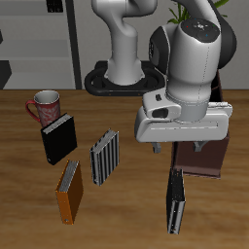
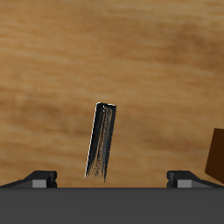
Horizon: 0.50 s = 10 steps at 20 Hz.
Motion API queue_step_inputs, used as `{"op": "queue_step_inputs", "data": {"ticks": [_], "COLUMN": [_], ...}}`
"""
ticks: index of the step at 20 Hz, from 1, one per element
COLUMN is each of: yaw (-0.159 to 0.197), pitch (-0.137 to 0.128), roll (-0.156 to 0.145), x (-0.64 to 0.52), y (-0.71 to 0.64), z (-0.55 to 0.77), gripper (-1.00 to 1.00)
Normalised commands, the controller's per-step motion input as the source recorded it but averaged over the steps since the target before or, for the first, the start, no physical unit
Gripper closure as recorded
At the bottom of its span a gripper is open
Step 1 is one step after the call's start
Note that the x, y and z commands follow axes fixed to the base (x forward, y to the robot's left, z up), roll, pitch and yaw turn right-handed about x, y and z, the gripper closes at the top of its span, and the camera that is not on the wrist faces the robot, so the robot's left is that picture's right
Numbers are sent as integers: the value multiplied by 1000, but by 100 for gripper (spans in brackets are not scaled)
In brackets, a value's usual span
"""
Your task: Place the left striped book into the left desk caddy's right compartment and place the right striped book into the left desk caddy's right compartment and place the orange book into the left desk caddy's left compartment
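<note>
Gripper: the gripper [image 1: 180,148] is hanging above the worktop, over the near end of the left desk caddy, with its fingers [image 1: 157,149] spread wide apart and nothing sitting between them; in the wrist view the two fingertips [image 2: 44,178] are standing far apart at the frame's edge.
Left desk caddy: the dark brown left desk caddy [image 1: 201,161] is sitting behind and below the gripper, mostly covered by the arm, so its partition and compartments are not showing; one brown corner of the orange book is peeking into the wrist view.
Right striped book: the dark right striped book [image 1: 175,201] is standing upright on the worktop just in front of the caddy, near the front edge, outside the caddy; the wrist view is showing it [image 2: 101,142] as a narrow dark slab on bare wood, between the two fingertips and well below them.
Left striped book: the pale left striped book [image 1: 105,157] is standing upright on the worktop, well apart from the caddy, between the black book and the gripper.
Orange book: the orange book [image 1: 69,191] is standing upright near the front edge, just beside the pale striped one.
Black book: the black book [image 1: 59,139] is standing upright farther back, just in front of the mug.
Mug: a red and white mug [image 1: 45,105] is standing upright behind the black book.
Worktop: the wooden worktop [image 1: 126,219] is carrying all four books outside the caddy.
</note>
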Motion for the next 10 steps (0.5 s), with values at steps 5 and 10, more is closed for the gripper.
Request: {"op": "queue_step_inputs", "data": {"ticks": [5, 10], "yaw": [-48, -3], "pitch": [-24, -43], "roll": [27, -9], "x": [170, 117], "y": [19, 13], "z": [-323, -281], "gripper": [-100, -100]}}
